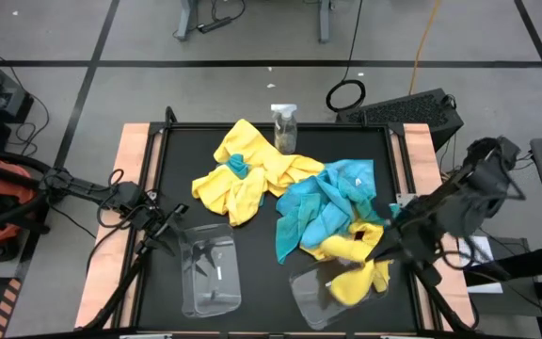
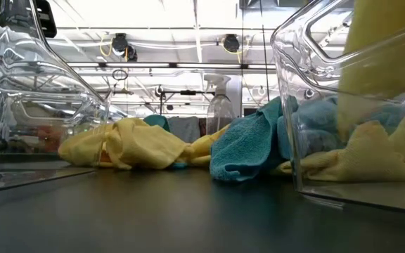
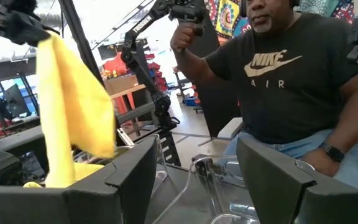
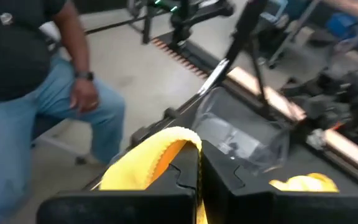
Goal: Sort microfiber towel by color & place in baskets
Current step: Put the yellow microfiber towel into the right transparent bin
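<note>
The right gripper point(image 4: 199, 186) pinches a yellow towel point(image 1: 358, 281) (fingers closed on it), dangling it into the right basket point(image 1: 309, 294); the left gripper point(image 1: 163, 229), fingers parted and empty, waits beside the left basket point(image 1: 210, 268).

**Right arm clamped, left arm waiting**

The right gripper point(image 4: 199, 180) hangs above the table's front right corner, its fingers pinched together on a yellow towel point(image 4: 151, 158). The left gripper point(image 1: 163, 226) rests near the table's left edge, fingers apart.

Robotics lab: taped concrete floor point(image 1: 252, 38), floor cables point(image 1: 346, 94), seated person point(image 3: 291, 81).
</note>
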Controlling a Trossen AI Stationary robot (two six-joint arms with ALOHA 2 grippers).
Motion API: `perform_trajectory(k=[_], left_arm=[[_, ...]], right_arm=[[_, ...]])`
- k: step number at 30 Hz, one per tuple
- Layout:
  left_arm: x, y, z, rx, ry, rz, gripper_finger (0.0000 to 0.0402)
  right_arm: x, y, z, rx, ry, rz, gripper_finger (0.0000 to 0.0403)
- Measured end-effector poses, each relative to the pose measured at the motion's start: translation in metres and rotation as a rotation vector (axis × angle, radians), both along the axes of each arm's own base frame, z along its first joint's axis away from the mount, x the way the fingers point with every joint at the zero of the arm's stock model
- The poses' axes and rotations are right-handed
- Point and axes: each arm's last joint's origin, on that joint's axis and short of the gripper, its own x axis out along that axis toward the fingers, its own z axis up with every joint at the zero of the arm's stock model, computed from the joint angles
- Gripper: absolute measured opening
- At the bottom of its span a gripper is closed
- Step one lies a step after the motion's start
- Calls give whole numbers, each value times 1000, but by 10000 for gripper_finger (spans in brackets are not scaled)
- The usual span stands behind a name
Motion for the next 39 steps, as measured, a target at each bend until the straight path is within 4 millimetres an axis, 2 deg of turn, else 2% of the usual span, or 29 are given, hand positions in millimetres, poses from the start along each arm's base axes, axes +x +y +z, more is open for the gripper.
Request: perform_trajectory(k=[8,16,26,33,39], left_arm=[[0,0,0,0,0,0,228],[0,0,0,0,0,0,228],[0,0,0,0,0,0,228],[0,0,0,0,0,0,228],[0,0,0,0,0,0,228]], right_arm=[[13,14,-30,0,69,41,0],[27,23,-101,-6,247,-16,0],[34,33,-196,59,324,2,0],[40,39,-239,79,347,11,0],[50,48,-270,38,438,24,4]])
